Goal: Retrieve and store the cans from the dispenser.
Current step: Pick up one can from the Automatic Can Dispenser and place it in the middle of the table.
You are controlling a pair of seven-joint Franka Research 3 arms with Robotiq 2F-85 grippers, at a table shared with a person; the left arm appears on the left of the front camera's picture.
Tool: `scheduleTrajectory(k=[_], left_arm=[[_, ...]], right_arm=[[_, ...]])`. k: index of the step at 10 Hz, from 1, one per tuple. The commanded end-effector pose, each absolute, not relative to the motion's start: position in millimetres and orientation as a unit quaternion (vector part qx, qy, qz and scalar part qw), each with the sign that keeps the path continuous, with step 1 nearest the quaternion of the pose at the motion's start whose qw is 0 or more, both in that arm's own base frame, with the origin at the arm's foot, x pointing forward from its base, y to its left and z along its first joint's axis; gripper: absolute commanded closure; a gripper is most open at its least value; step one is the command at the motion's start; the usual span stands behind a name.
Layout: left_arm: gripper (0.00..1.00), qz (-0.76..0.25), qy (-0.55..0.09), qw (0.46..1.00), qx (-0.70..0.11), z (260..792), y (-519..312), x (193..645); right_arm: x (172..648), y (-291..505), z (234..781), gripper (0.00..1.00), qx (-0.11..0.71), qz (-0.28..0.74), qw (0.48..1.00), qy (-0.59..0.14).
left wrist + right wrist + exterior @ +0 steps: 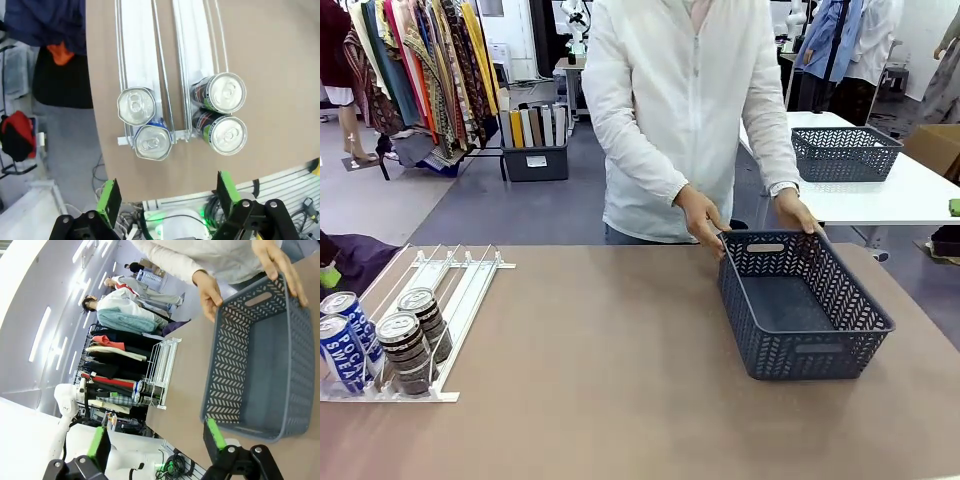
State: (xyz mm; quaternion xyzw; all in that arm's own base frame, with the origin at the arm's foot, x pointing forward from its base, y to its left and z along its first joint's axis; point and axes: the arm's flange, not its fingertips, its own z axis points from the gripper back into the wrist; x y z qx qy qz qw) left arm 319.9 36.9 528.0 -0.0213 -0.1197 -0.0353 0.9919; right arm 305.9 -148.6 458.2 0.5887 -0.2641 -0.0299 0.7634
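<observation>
Two blue Pocari Sweat cans [342,340] and two dark cans [415,335] sit at the near end of the dispenser [460,275], left on the tabletop [600,380]. The left jaws hang released above them; the right jaws, also released, hover by the grey basket [820,355] a person holds.

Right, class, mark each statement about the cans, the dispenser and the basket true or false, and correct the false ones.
1. Four cans sit in the dispenser. True.
2. The left jaws are shut on a blue can. False: they stand open above the cans, holding nothing.
3. The person's hands rest on the far rim of the basket. True.
4. The basket already holds one can. False: it is empty.
</observation>
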Motion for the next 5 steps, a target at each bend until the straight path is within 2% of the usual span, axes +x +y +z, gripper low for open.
scheduleTrajectory(k=[1,5], left_arm=[[0.0,-0.004,-0.089,0.996,-0.018,503,35,334],[0.0,0.056,-0.056,0.996,-0.047,458,49,339]], right_arm=[[309,-147,464,0.0,0.596,-0.03,0.755,-0.272],[309,-147,464,0.0,0.596,-0.03,0.755,-0.272]])
